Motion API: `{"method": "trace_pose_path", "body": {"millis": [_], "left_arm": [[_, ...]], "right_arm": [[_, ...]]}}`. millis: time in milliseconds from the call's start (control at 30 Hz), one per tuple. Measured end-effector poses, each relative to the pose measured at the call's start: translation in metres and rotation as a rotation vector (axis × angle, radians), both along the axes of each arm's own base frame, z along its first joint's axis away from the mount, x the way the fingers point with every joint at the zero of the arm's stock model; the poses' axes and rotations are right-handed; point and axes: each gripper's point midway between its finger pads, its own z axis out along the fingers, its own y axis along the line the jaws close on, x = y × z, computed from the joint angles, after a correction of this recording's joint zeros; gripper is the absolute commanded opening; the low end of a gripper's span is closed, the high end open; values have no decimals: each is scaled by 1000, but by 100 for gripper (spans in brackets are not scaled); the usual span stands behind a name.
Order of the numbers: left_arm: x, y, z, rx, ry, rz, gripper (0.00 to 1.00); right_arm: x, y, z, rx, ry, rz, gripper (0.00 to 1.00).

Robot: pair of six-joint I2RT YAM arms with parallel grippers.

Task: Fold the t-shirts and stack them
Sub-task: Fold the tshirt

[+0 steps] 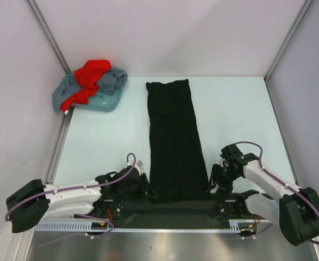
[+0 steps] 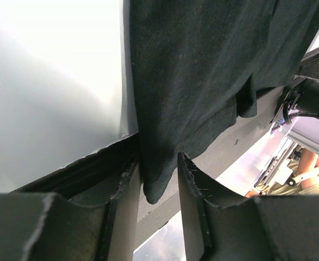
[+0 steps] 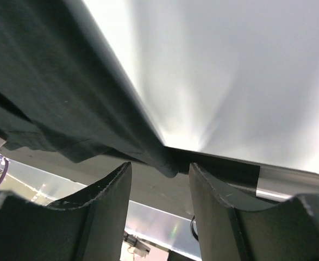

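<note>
Tools (image 2: 158,166) (image 3: 160,168) half-open astride black shirt (image 1: 173,141) corners

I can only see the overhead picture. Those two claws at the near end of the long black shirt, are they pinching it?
Observer: Not the left one. Its wrist camera shows the left gripper with its jaws apart. A corner of the black shirt lies between them, with a gap showing beside it.
Operator: And the claw on the right?
Observer: The right gripper is open as well. The shirt's other near corner sits just beyond its tips, not clamped.
Operator: Is the cloth one layer thick down there?
Observer: It seems not. The left wrist view shows a second flap of cloth sticking out past the hem.
</note>
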Motion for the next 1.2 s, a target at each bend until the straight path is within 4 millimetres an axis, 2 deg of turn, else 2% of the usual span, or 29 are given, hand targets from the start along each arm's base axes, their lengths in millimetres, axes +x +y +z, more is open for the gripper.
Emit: {"method": "trace_pose_path", "body": {"millis": [200,300,367,433,600,700,933,1200], "left_arm": [[-1,0,2,-7,1,-3,35],[-1,0,2,-6,2,-2,33],[-1,1,2,-6,3,-2,31],[-1,1,2,-4,5,-2,26],[-2,2,3,-4,13,4,7],[-1,1,7,-11,10,7,0],[0,-5,23,-49,14,8,0],[-1,-6,40,-74,14,16,0]], "right_arm": [[-7,4,-11,21,21,6,47],[-10,6,-17,33,31,6,42],[-9,9,-17,49,25,9,31],[-7,13,-16,69,12,17,11],[-5,21,-11,115,-2,35,1],[-2,25,0,141,-21,41,0],[8,35,38,215,-118,71,0],[0,36,56,233,-91,106,0]]}}
